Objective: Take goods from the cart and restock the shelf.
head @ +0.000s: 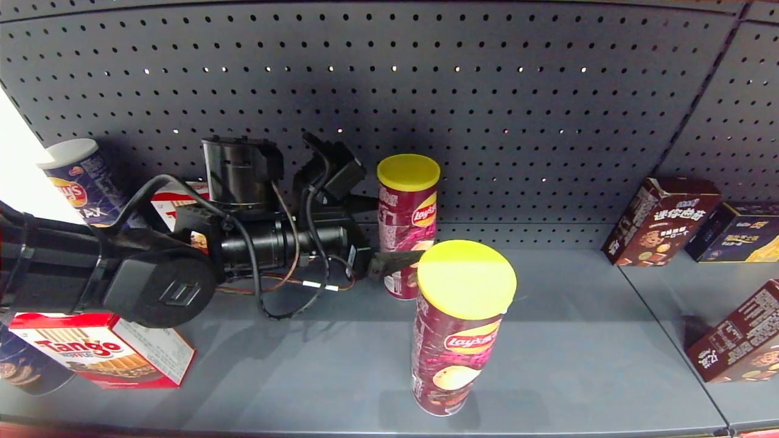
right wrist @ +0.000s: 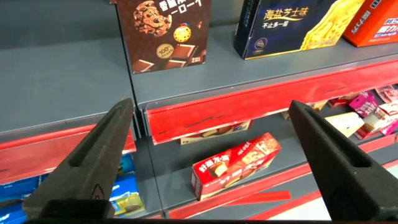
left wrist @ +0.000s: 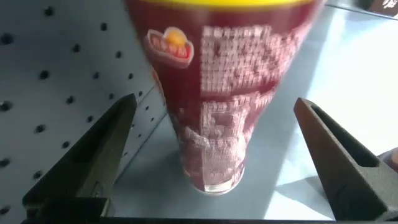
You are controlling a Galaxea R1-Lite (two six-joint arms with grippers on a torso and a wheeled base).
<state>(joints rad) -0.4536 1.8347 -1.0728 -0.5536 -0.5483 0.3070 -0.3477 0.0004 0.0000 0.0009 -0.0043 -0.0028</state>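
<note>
Pegboard-backed shelf [head: 578, 340] — left end effector [left wrist: 214, 106] spread around cylindrical can [head: 406, 213]; right end effector [right wrist: 211, 104] spread.

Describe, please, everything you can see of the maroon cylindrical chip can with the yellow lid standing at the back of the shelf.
The rear maroon chip can is a tall cylinder with printed sides and a flat yellow plastic lid, closed. It stands upright on the grey shelf, close to the perforated back panel, behind a matching can. The left gripper sits open around it, fingers clear of both sides.
</note>
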